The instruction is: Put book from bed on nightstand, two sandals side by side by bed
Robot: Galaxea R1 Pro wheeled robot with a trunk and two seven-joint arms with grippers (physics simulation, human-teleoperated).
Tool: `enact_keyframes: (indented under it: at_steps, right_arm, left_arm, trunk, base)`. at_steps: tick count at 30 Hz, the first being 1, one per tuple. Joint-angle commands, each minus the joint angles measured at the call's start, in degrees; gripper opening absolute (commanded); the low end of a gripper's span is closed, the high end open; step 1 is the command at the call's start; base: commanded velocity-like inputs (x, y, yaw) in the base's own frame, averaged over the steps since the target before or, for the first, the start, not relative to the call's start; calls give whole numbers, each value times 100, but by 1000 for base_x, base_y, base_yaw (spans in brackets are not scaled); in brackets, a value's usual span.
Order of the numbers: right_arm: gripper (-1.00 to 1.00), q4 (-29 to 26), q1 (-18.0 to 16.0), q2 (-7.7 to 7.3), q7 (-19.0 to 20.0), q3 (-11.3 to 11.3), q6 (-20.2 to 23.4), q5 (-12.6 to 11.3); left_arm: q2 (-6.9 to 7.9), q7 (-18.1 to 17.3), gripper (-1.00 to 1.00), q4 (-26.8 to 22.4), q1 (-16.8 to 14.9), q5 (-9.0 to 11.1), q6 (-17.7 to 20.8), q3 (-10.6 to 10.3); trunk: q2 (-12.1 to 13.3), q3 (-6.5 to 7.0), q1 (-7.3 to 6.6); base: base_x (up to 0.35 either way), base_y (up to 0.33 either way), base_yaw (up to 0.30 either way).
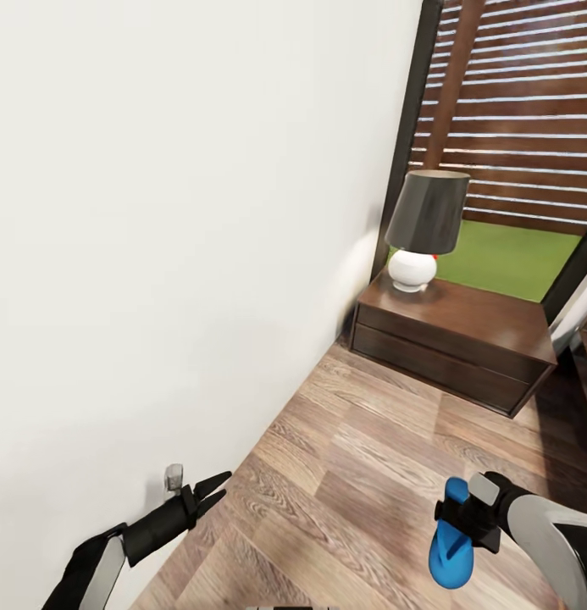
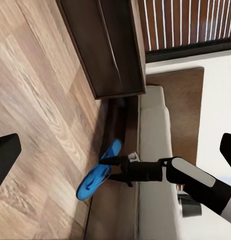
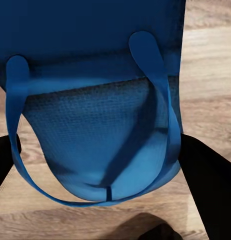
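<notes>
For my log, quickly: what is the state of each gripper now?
Left gripper: open, holding nothing.
Right gripper: closed on a blue sandal.

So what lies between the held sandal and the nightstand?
Head view: only bare wooden floor separates the sandal, clamped in the right gripper, from the nightstand.
</notes>
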Motion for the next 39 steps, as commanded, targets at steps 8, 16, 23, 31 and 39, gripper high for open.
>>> enact_keyframes:
  at_steps: [8, 16, 23, 31, 39]
  right_arm:
    - [-100, 7, 12, 2, -40, -8, -9, -58]
    - [-100, 6, 64, 23, -46, 0, -13, -44]
    - [-100, 5, 74, 60, -76, 1, -20, -8]
    - [-100, 5, 75, 60, -88, 1, -13, -10]
    - [-100, 13, 75, 58, -113, 1, -17, -7]
  left_arm:
    - [-21, -5, 100, 1, 0, -53, -62, 5]
    - [-22, -5, 100, 3, 1, -57, -67, 5]
    - [-21, -5, 100, 3, 2, -58, -61, 5]
    - [-22, -5, 100, 1, -1, -58, -64, 5]
    - [-20, -13, 100, 1, 1, -58, -60, 5]
  trunk:
    - [9, 173, -22]
    - [9, 173, -22]
    - [17, 306, -37]
    - [28, 483, -58]
    - [39, 661, -78]
  base:
    - [0, 0, 0]
    - [0, 0, 0]
    - [0, 0, 0]
    - [0, 0, 0]
    - [0, 0, 0]
